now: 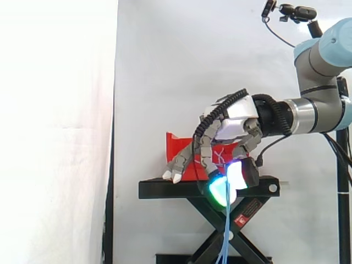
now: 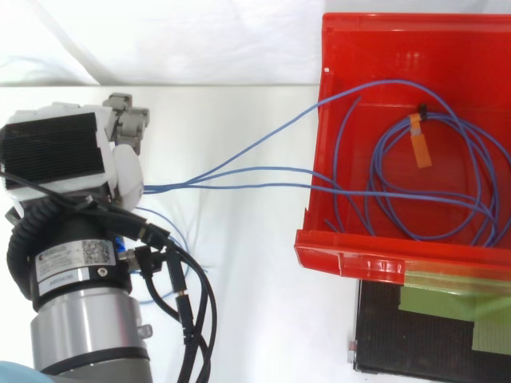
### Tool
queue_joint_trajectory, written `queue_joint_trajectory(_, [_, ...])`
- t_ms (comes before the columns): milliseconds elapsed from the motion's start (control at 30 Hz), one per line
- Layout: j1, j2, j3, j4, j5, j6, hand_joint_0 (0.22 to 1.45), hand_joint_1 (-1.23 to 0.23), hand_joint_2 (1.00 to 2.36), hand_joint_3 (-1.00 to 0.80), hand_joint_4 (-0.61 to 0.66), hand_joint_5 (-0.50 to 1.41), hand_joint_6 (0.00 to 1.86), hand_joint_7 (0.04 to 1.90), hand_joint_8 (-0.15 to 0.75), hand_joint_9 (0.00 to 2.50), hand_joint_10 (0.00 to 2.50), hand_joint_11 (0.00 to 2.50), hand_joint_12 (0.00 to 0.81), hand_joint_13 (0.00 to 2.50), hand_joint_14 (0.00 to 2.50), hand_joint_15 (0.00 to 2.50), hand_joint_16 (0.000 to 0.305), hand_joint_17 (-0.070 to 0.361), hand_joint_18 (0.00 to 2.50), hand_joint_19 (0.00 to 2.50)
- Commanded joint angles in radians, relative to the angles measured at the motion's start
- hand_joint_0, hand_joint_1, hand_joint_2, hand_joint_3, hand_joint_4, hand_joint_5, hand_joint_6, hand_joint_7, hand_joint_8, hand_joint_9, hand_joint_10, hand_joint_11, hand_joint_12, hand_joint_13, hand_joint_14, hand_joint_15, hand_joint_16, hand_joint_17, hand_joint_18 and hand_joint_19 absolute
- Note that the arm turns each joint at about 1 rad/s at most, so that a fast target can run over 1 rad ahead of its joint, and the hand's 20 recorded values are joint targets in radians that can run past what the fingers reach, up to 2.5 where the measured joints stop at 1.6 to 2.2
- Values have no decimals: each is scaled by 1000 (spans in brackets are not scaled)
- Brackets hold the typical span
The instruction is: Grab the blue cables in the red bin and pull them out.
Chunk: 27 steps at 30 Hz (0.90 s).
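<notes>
Several thin blue cables run taut from my hand at the left across the white surface and over the wall of the red bin. Inside the bin the rest lies as a loose coil with an orange tag. In the side view my hand hangs in front of the bin, its glowing green and white fingertips pinched on the cables. A length of blue cable dangles straight down from the pinch. Other fingers point down to the left.
The bin rests on a black scissor stand before the white curtain. Green tape marks the black stand top beside the bin. A small camera is mounted above the arm at the upper right.
</notes>
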Motion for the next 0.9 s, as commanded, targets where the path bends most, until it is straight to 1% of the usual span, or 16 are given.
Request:
queue_joint_trajectory(0, [7, 0, 0, 0, 18, 63, 912, -795, 1000, -1000, 173, 895, 642, 533, 278, 614, 16, 449, 352, 488, 7, 181, 50, 113, 483, 398])
queue_joint_trajectory(33, [11, 0, 0, 0, 33, 134, 912, -795, 1000, -1000, 173, 895, 642, 530, 279, 615, 16, 445, 352, 488, 7, 181, 50, 113, 483, 398])
queue_joint_trajectory(100, [13, 0, 0, 0, 38, 155, 912, -796, 1000, -1000, 172, 895, 642, 529, 279, 614, 16, 444, 352, 489, 7, 181, 50, 113, 483, 398])
queue_joint_trajectory(133, [13, 0, -2, 0, 42, 182, 912, -796, 1000, -1000, 165, 894, 642, 532, 279, 614, 16, 445, 351, 488, 7, 187, 50, 113, 483, 398])
queue_joint_trajectory(267, [14, -1, -3, 0, 48, 244, 912, -796, 1000, -1000, 173, 895, 641, 531, 280, 613, 16, 444, 351, 489, 7, 181, 50, 113, 484, 390])
queue_joint_trajectory(433, [16, -1, -5, 0, 61, 315, 913, -796, 1000, -1000, 165, 894, 640, 530, 281, 612, 16, 443, 353, 489, 7, 184, 50, 113, 482, 390])
queue_joint_trajectory(567, [16, -1, -15, 0, 59, 363, 913, -796, 1000, -1000, 166, 894, 638, 533, 278, 609, 16, 439, 351, 487, 7, 187, 50, 113, 482, 390])
queue_joint_trajectory(600, [16, -1, -20, 1, 59, 384, 913, -797, 1000, -1000, 163, 894, 638, 533, 277, 609, 16, 443, 352, 487, 7, 183, 50, 113, 482, 390])
queue_joint_trajectory(667, [16, -1, -25, 3, 59, 399, 913, -797, 1000, -1000, 166, 895, 637, 533, 277, 609, 16, 443, 351, 487, 7, 187, 50, 113, 481, 390])
queue_joint_trajectory(700, [17, -1, -35, 11, 59, 418, 913, -797, 1000, -1000, 155, 895, 635, 533, 278, 609, 16, 441, 350, 487, 7, 177, 50, 113, 480, 390])
queue_joint_trajectory(733, [17, -1, -41, 17, 59, 424, 913, -797, 1000, -1000, 166, 896, 634, 533, 276, 610, 16, 436, 350, 487, 7, 180, 50, 113, 480, 390])
queue_joint_trajectory(767, [19, -1, -54, 38, 59, 438, 912, -799, 1000, -1000, 163, 897, 633, 527, 277, 610, 16, 443, 350, 487, 7, 180, 50, 112, 480, 390])
queue_joint_trajectory(867, [22, 0, -66, 58, 61, 458, 912, -800, 1000, -1000, 165, 898, 632, 529, 278, 613, 16, 438, 351, 488, 8, 184, 50, 113, 481, 390])
